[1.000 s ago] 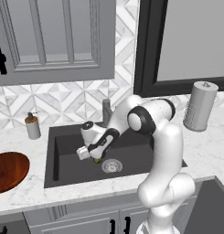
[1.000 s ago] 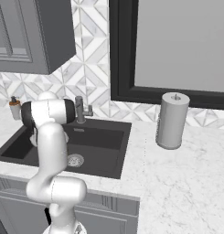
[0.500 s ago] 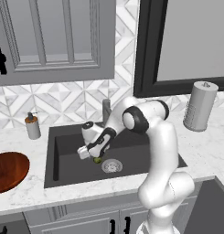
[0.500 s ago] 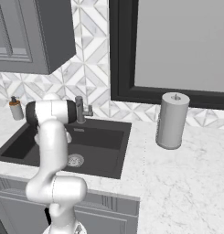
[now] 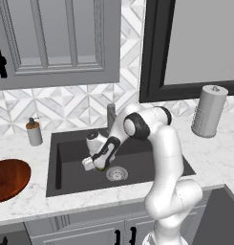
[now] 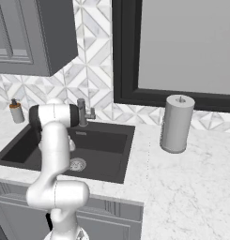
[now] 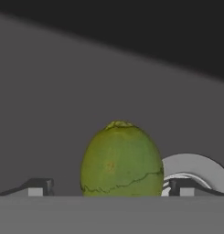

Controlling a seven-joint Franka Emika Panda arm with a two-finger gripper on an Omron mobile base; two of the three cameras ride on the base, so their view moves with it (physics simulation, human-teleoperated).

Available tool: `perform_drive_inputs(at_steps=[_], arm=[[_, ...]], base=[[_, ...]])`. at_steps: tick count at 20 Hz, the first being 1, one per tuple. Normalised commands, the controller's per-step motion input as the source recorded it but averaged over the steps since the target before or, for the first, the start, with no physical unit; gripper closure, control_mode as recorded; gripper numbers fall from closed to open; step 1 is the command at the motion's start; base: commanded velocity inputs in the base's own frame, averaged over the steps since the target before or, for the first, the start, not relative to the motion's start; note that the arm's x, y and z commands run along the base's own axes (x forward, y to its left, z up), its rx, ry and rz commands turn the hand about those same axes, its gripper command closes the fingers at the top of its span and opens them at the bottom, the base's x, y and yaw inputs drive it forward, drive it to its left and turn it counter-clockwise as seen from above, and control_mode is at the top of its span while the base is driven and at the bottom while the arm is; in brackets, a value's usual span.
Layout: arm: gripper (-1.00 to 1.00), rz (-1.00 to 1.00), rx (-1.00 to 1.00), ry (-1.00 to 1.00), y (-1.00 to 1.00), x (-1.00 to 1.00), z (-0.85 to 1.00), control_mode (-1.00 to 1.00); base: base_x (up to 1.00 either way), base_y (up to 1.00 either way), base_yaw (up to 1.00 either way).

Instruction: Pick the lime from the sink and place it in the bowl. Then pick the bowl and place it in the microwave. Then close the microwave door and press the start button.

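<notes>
The lime point(image 7: 121, 160) lies on the floor of the dark grey sink point(image 5: 70, 160), just beside the round metal drain point(image 5: 117, 173). My gripper point(image 5: 96, 165) reaches down into the basin and stands open, its two fingertips point(image 7: 38, 186) low on either side of the lime without touching it. A sliver of the lime point(image 5: 101, 168) peeks out under the hand in the left base view. The reddish-brown wooden bowl point(image 5: 8, 179) sits on the marble counter left of the sink. The microwave and its door are out of view.
A grey faucet point(image 5: 111, 115) rises behind the sink. A soap dispenser point(image 5: 34, 132) stands at the back left and a grey paper towel roll point(image 5: 209, 111) at the right. A dark-framed panel point(image 6: 182, 51) and grey wall cabinets point(image 5: 56, 43) hang above the counter.
The arm has bent further down and left, lowering the open gripper deeper into the sink around the lime. The lime and bowl have not moved.
</notes>
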Motion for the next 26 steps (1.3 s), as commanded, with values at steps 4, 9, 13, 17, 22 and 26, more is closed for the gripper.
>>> perform_drive_inputs(at_steps=[4, 9, 13, 17, 22, 26], arm=[[-1.00, 0.00, 0.00, 0.00, -0.04, 0.04, -0.34, -1.00], [1.00, 0.00, 0.00, 0.01, 0.00, 0.00, -0.25, -1.00], [1.00, 0.00, 0.00, 0.00, 0.00, 0.00, 0.00, -1.00], [1.00, 0.00, 0.00, -0.04, 0.22, -0.21, 0.07, -1.00], [1.00, 0.01, 0.00, -0.14, 0.34, -0.46, 0.75, -1.00], [1.00, 0.04, 0.02, -0.09, 0.43, -0.40, 1.00, -1.00]], base=[[0.00, 0.00, 0.00], [0.00, 0.00, 0.00], [0.00, 0.00, 0.00], [0.00, 0.00, 0.00], [0.00, 0.00, 0.00], [0.00, 0.00, 0.00]])
